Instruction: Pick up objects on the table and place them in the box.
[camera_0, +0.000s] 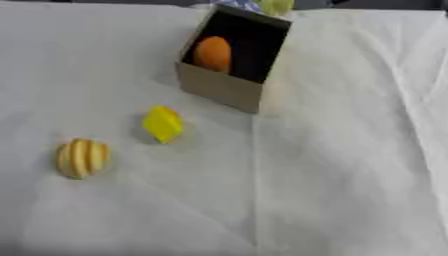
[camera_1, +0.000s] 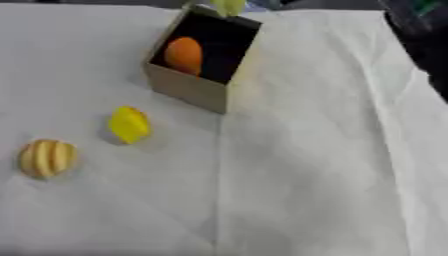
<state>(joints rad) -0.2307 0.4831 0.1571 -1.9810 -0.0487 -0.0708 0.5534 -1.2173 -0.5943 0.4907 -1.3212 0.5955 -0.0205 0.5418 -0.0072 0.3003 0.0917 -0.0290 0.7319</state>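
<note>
At far left, a rounded object with yellow and pale stripes (camera_0: 81, 158) lies on the white-covered surface (camera_0: 350, 175). Just to its right and slightly farther away, apart from it, lies a plain yellow object (camera_0: 163, 123) of faceted shape. Farther right and toward the far edge stands an open cardboard box (camera_0: 220, 87) with a dark interior; an orange, egg-shaped object (camera_0: 213, 54) rests inside it. At the upper right edge of the right eye view a dark shape (camera_1: 420, 30) intrudes. Neither hand is visible, so their state cannot be told.
</note>
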